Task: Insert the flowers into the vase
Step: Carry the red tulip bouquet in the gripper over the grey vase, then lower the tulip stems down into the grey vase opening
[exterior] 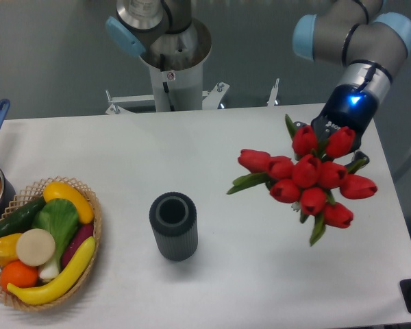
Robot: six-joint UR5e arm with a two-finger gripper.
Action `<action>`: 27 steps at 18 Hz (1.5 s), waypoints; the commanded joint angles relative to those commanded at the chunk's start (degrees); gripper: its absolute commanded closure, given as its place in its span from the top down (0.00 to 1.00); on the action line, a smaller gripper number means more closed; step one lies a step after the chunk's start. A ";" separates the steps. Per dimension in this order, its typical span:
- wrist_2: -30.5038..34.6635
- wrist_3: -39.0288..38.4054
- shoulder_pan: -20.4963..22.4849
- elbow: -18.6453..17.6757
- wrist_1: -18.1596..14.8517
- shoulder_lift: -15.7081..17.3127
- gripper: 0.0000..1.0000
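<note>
Bunch of red tulips with closed buds, green leaves (pixel 305 179) held aloft over white bench (pixel 226 137), right of short dark grey ribbed vase (pixel 173 225). Gripper (pixel 329 133) jaws hidden behind blooms, opening unclear. Grey wall behind.

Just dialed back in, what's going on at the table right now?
The arm is carrying the flowers above the right side of the table, buds toward the camera. The jaws are hidden behind the bunch, so the grip itself can't be seen. The vase stands upright and empty near the middle. A basket of produce sits at the left edge.
</note>
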 joint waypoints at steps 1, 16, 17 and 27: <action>-1.93 0.00 -0.44 -0.44 0.09 0.00 0.14; -18.12 9.32 -7.03 -15.20 0.70 5.53 0.14; -17.95 8.97 -7.04 -15.21 0.62 6.06 0.14; -17.16 8.09 -7.30 -17.75 0.53 5.98 0.15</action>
